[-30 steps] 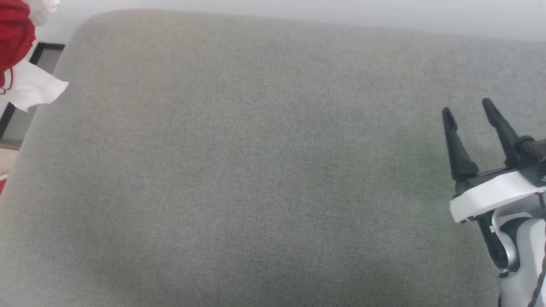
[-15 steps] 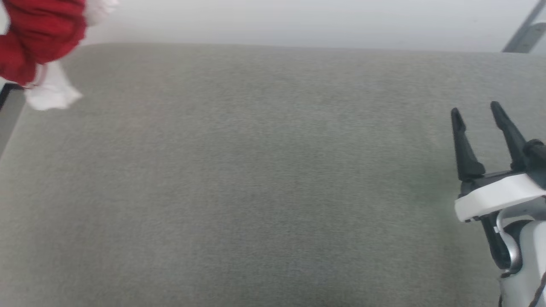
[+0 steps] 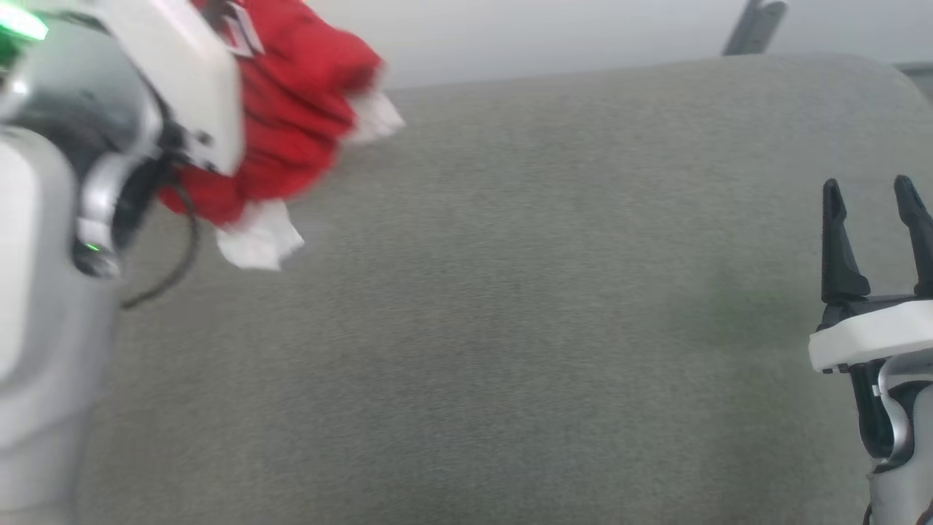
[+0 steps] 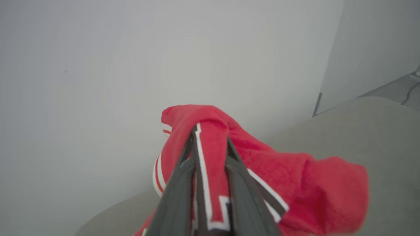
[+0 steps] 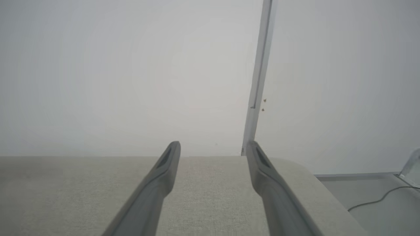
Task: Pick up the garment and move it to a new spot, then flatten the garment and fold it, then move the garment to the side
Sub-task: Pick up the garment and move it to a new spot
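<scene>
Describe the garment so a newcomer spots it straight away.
Start at the wide grey cushion; above its far left part is the left gripper. Bunched in its grip hangs the garment: bright red cloth with white sleeve ends and black, white-edged lettering, unlike the plain grey around it.

The head camera has turned, so the grey cushion's (image 3: 510, 292) rounded corner now shows at upper right. The left gripper (image 4: 210, 136) comes into the frame's upper left, bringing the bunched garment (image 3: 291, 109) from the left edge inward over the cushion.

A broad grey fabric cushion (image 3: 510, 328) with rounded corners.
</scene>
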Robot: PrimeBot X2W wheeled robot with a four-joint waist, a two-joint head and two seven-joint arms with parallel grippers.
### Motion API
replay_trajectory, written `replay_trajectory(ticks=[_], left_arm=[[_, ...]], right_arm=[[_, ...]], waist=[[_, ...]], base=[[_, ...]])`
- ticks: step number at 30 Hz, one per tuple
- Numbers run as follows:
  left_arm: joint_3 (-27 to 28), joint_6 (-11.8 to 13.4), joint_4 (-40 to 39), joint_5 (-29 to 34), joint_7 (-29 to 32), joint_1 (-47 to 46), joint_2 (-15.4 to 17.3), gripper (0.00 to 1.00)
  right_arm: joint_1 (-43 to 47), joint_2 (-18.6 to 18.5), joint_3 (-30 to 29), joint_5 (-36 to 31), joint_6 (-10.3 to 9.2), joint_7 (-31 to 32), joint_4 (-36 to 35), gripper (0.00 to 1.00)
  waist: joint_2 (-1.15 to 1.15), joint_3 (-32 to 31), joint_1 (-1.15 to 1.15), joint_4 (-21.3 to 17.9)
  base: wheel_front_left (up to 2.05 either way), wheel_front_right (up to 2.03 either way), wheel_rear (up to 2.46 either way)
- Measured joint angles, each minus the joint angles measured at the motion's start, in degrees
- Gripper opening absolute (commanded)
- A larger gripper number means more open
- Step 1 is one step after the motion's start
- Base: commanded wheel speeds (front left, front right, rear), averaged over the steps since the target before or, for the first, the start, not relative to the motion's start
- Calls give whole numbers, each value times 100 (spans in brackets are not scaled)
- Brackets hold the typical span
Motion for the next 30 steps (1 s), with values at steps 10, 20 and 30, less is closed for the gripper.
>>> replay_trajectory(ticks=[10, 20, 30], left_arm=[[-693, 321, -517, -165, 708, 923, -499, 0], [-1308, 375, 281, -249, 579, 1983, -840, 0], [-1488, 233, 1980, -256, -140, 2092, -1237, 0]], right_arm=[[8, 235, -186, -62, 0, -253, 330, 100], [-13, 416, -31, -47, 0, -471, 722, 100], [-149, 461, 144, -36, 0, -588, 982, 100]], waist=[[0, 184, 0, -688], [0, 436, 0, -1122], [0, 519, 0, -1197]], base=[[0, 0, 0], [0, 0, 0], [0, 0, 0]])
